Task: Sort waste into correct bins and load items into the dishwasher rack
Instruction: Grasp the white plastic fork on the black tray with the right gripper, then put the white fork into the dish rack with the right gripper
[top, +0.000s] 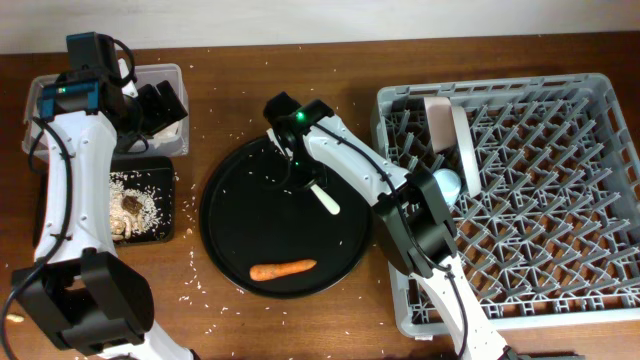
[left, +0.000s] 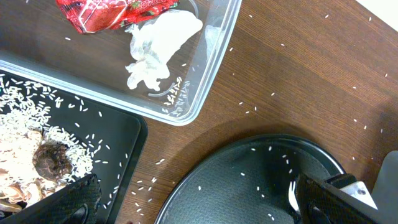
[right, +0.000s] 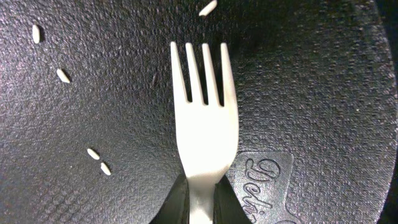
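In the overhead view the right gripper (top: 299, 182) reaches into the upper middle of the round black tray (top: 240, 240), yet its arm hides how the jaws stand. The right wrist view settles it: the dark fingers (right: 176, 202) at the bottom edge are clenched on the handle of the white plastic fork (right: 202, 124). The fork's tines point up the frame and lie flat on the pebbled tray floor among a few rice grains (right: 62, 75). Only the overhead view shows the orange carrot (top: 283, 269) low on that tray. It also shows the grey dishwasher rack (top: 560, 200) filling the right side, with a light grey plate (top: 441, 125) on edge and a light-blue cup (top: 446, 183) near its left wall. There the left arm covers most of the clear tub (top: 160, 72) at upper left. The left wrist view looks inside and finds the red wrapper (left: 118, 11) and the crumpled napkin (left: 158, 46). Just below the tub, the shallow black tray (left: 121, 140) holds the beige crumbs (left: 22, 127) and the brown scrap (left: 53, 158). The left gripper (left: 196, 198) hangs spread wide with nothing between its fingers.
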